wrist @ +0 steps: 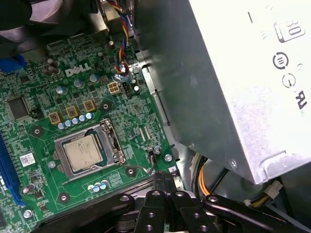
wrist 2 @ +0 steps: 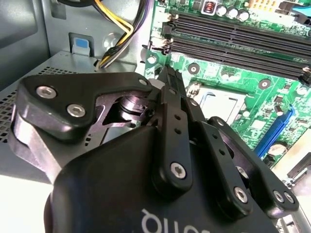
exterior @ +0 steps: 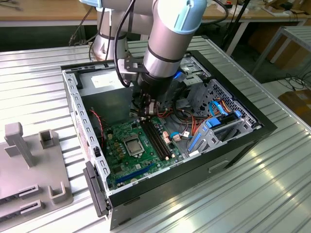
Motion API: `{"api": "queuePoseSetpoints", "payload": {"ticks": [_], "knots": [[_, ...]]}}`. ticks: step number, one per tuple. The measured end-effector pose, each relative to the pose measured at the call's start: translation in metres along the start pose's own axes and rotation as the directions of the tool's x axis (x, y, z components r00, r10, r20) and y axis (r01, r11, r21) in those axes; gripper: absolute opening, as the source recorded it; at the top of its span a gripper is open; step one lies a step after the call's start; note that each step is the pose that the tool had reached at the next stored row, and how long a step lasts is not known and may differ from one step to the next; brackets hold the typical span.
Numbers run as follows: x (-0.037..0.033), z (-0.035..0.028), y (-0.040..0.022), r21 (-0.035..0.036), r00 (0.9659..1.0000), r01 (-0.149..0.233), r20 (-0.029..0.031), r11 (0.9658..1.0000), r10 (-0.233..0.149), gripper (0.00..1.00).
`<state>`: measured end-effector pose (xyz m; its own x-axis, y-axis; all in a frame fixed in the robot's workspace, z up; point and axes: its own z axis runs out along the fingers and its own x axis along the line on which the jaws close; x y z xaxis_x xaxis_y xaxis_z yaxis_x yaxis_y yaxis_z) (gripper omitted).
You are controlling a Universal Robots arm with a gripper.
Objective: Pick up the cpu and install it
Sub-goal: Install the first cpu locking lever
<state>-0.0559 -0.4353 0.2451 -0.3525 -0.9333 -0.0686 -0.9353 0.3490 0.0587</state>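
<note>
Gripper (wrist: 163,180) near socketed cpu (wrist: 83,152)

Setting is reading as a robotics lab or electronics workshop: an opened desktop computer case (exterior: 233,141) is lying on a ribbed metal worktable (exterior: 272,184), exposing its green motherboard (exterior: 121,150) and cabling. A grey fixture block (exterior: 29,165) with slotted holders is sitting at the exterior view's left. Wooden workbenches (exterior: 43,12) and cardboard boxes (exterior: 296,99) are standing in the background, cables trailing on the floor.
</note>
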Motion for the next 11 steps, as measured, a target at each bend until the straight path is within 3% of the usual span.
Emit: {"api": "queuePoseSetpoints", "payload": {"ticks": [6,11], "knots": [[0.0008,0.0011,0.0021,-0.0027,1.0000,-0.003,0.0079,1.0000,0.003,0.11],[0.0028,0.0012,0.0049,-0.0029,1.0000,-0.002,0.0083,1.0000,0.002,0.11]]}}
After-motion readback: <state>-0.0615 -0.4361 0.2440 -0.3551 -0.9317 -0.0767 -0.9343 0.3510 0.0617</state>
